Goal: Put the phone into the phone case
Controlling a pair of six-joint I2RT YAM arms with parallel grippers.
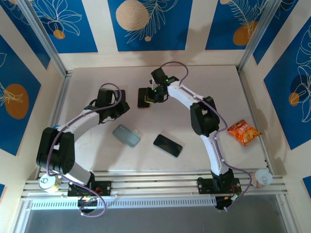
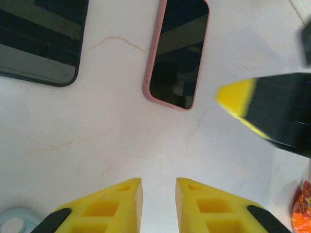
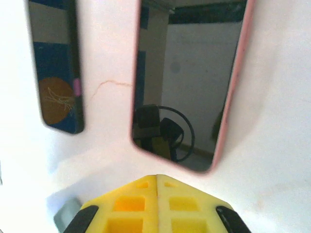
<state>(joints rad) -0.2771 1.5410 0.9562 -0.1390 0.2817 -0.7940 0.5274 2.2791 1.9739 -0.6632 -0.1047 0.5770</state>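
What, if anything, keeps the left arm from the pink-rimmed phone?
Probably nothing, so yes, reachable: bare table lies between the left end effector and the pink-rimmed phone, though the right end effector, shut, sits close beside it.

Now seen: phone case lying just left of phone, both flat on table; cased phone set behind both; snack packet placed well right.

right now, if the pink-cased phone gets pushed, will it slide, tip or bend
The pink-cased phone lies flat on the smooth table, so it would probably slide, not tip or roll. It looks like a rigid slab, so likely stiff. Its glossy screen may be slippery; the pink rim probably grips better.
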